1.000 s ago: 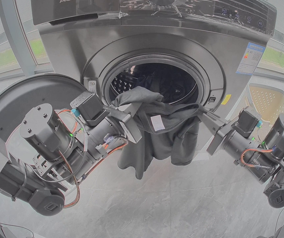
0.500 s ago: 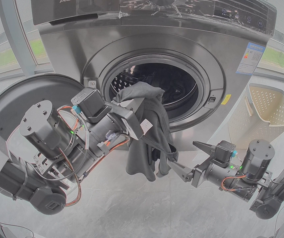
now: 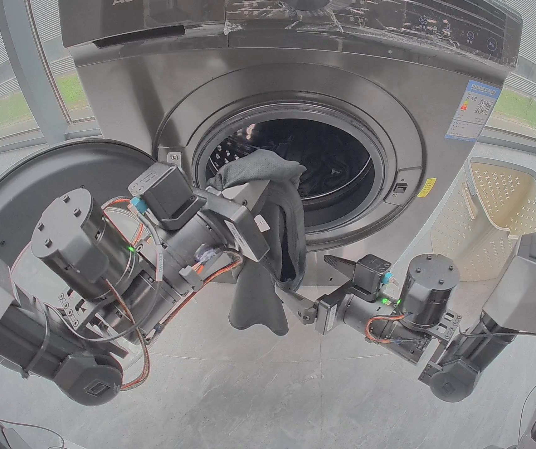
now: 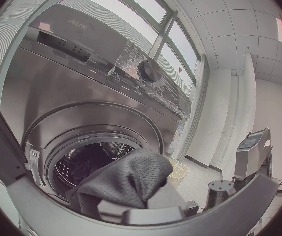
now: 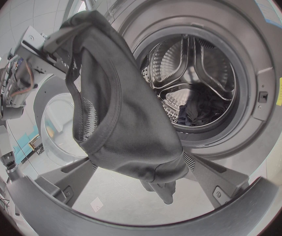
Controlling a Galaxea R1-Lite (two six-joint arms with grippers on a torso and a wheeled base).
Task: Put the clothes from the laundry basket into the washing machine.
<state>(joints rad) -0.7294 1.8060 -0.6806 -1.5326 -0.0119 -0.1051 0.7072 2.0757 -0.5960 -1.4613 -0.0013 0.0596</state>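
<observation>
The left gripper [image 3: 257,202] has its jaws closed on a dark grey garment [image 3: 285,219]. It holds the garment up just before the open mouth of the washing machine [image 3: 318,82], with the cloth hanging toward the floor. The right gripper [image 3: 304,277] sits lower, jaws spread wide at the garment's lower part, clamping nothing. The laundry basket [image 3: 505,213] stands to the right.
</observation>
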